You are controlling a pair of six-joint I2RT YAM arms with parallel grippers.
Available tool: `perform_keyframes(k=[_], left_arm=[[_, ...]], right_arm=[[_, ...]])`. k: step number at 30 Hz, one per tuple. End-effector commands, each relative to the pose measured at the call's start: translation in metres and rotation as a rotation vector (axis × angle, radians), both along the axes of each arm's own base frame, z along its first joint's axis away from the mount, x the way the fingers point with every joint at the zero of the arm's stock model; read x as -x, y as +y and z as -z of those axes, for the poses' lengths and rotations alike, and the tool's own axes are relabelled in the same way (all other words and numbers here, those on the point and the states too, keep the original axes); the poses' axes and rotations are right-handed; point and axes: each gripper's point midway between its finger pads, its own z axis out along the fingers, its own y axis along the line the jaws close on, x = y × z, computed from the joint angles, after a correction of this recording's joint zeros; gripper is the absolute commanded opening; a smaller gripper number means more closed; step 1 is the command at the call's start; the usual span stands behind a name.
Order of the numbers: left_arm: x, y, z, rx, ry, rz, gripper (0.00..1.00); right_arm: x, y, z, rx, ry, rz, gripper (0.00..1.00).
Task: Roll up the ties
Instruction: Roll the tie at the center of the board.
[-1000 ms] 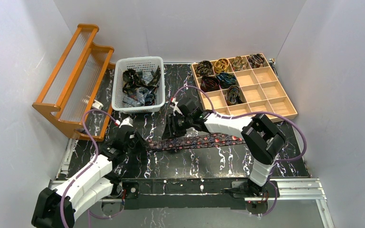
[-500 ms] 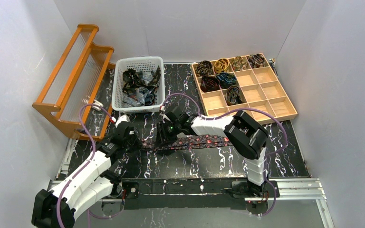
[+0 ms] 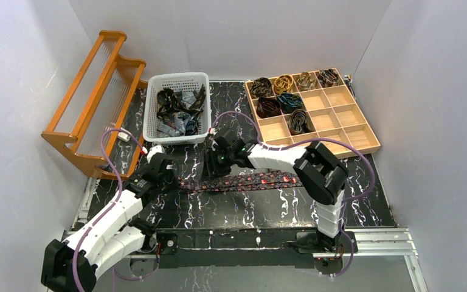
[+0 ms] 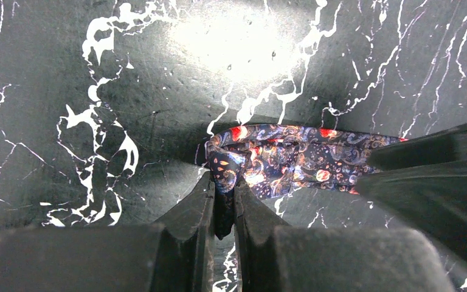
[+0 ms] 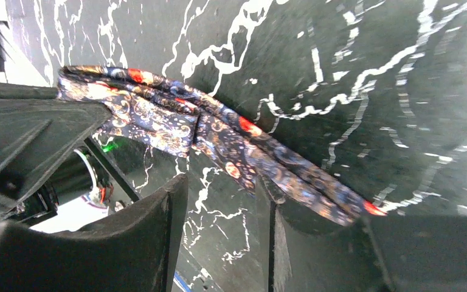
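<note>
A dark tie with red-pink dots (image 3: 249, 180) lies stretched left to right on the black marble table. My left gripper (image 3: 171, 182) is shut on its folded left end, which shows pinched between the fingers in the left wrist view (image 4: 224, 185); the tie (image 4: 292, 161) runs off to the right. My right gripper (image 3: 214, 171) is open just right of the left one, low over the tie. In the right wrist view (image 5: 224, 185) the tie (image 5: 219, 131) lies across the fingertips, touching the right finger (image 5: 273, 207), with nothing between the jaws.
A white basket (image 3: 152, 115) with loose ties stands at the back. A wooden compartment tray (image 3: 340, 115) at the back right holds several coiled ties. An orange wooden rack (image 3: 91, 103) stands at the left. The left gripper (image 5: 30, 134) is close beside my right one.
My right gripper has moved down slightly over the tie. My left gripper has drawn the tie's end slightly left, still shut on it.
</note>
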Motion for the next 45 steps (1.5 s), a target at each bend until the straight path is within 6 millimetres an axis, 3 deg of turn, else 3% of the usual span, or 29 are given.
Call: perform_keyframes(k=[1, 4, 8, 15, 21, 24, 29, 33, 36, 39, 45], left_arm=[[-0.004, 0.009, -0.009, -0.047, -0.014, -0.016, 0.00], [-0.004, 0.008, -0.009, -0.047, -0.011, -0.009, 0.00], [-0.003, 0.007, -0.008, -0.042, -0.004, -0.006, 0.00], [0.002, 0.002, -0.003, 0.000, 0.006, -0.005, 0.00], [0.005, -0.004, -0.003, 0.033, 0.006, 0.004, 0.00], [0.009, -0.009, -0.002, 0.064, 0.011, 0.007, 0.00], [0.010, -0.010, -0.002, 0.063, 0.001, 0.016, 0.00], [0.009, -0.012, 0.003, 0.054, 0.008, 0.038, 0.00], [0.008, -0.019, 0.008, 0.069, 0.010, 0.080, 0.00], [0.010, -0.027, 0.013, 0.095, 0.026, 0.116, 0.00], [0.012, -0.016, 0.016, 0.053, 0.042, 0.064, 0.00]], right_arm=[[-0.036, -0.033, -0.022, 0.051, -0.116, 0.083, 0.53], [-0.052, -0.068, -0.006, 0.156, -0.130, 0.166, 0.53], [-0.047, -0.101, 0.023, 0.264, -0.081, 0.186, 0.53], [-0.011, -0.130, 0.047, 0.315, 0.000, 0.165, 0.51], [0.021, -0.149, 0.048, 0.325, 0.046, 0.155, 0.50], [0.022, -0.156, 0.046, 0.335, 0.017, 0.157, 0.52], [-0.003, -0.133, 0.012, 0.269, -0.061, 0.155, 0.55], [-0.012, -0.093, -0.027, 0.080, -0.064, 0.139, 0.58], [-0.004, -0.061, -0.049, -0.077, -0.026, 0.096, 0.59], [0.011, -0.034, -0.050, -0.156, 0.026, 0.052, 0.59], [0.029, -0.011, -0.031, -0.156, 0.051, -0.008, 0.61]])
